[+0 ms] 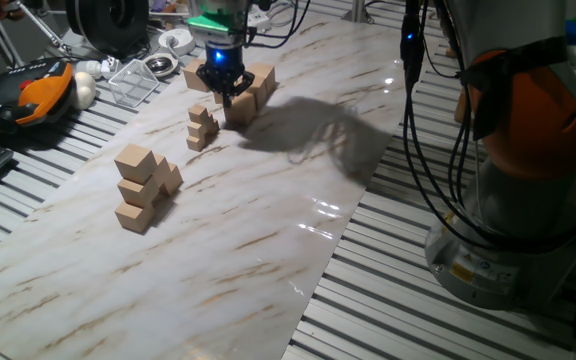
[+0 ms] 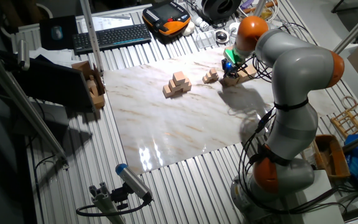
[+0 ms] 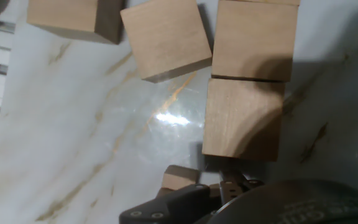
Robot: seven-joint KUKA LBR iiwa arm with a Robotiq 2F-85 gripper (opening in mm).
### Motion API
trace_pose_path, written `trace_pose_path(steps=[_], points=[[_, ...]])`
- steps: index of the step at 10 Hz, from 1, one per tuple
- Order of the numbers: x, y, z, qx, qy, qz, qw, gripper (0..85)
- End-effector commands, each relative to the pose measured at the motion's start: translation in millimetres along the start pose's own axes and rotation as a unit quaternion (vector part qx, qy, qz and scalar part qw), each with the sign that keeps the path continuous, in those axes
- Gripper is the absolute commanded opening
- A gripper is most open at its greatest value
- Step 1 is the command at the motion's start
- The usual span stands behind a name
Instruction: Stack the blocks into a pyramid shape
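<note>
One fixed view: the gripper (image 1: 230,95) hangs low over a loose cluster of blocks (image 1: 251,88) at about 12 o'clock on the marble table (image 1: 268,250). Its fingertips sit just beside or on one cube there.
Finished-looking pile: a stepped stack of tan cubes (image 1: 140,188) stands at 9 o'clock, well apart from the gripper, with a single cube on top.
Smaller cubes: a little heap (image 1: 201,128) lies between the stack and the cluster.

The other fixed view: the arm (image 2: 297,68) reaches from 3 o'clock toward 1 o'clock. The stepped stack (image 2: 177,84) sits near mid-table at 12 o'clock, and the gripper is over the cluster to its right.

Hand view: several blocks show; one (image 3: 243,118) lies close above the fingers (image 3: 179,179), another (image 3: 166,37) is tilted at 11 o'clock.
Tool state: the jaws are fully shut, with no cube between them; only the finger bases show.

Step in hand: to my eye, moving the shut fingers close over the loose cluster.
Next move: it calls for opening the fingers, centring them across one cube, clear of its touching neighbour, then closing and lifting straight up.
</note>
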State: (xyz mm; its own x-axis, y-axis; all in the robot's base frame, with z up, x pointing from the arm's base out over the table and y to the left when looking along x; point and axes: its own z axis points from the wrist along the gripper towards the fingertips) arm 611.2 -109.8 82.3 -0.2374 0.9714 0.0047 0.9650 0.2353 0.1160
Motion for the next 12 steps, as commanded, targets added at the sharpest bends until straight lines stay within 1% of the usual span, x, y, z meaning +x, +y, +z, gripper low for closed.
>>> trace_pose_path(steps=[1, 3, 4, 5, 8, 9, 12], points=[[0.9, -0.3, 2.5, -0.001, 0.001, 0.0, 1.0, 0.0], [1.9, -0.5, 5.2, -0.005, 0.001, 0.0, 1.0, 0.0], [1.5, 0.0, 6.0, -0.006, -0.006, -0.001, 1.0, 0.0], [1.2, 0.2, 6.8, -0.008, -0.01, -0.002, 0.9999, 0.0], [-0.3, 2.2, 12.6, -0.01, -0.017, 0.0, 0.9998, 0.0], [-1.0, 2.7, 13.9, -0.01, -0.017, 0.0, 0.9998, 0.0], [-2.5, 2.9, 14.5, -0.009, -0.027, -0.002, 0.9996, 0.0]])
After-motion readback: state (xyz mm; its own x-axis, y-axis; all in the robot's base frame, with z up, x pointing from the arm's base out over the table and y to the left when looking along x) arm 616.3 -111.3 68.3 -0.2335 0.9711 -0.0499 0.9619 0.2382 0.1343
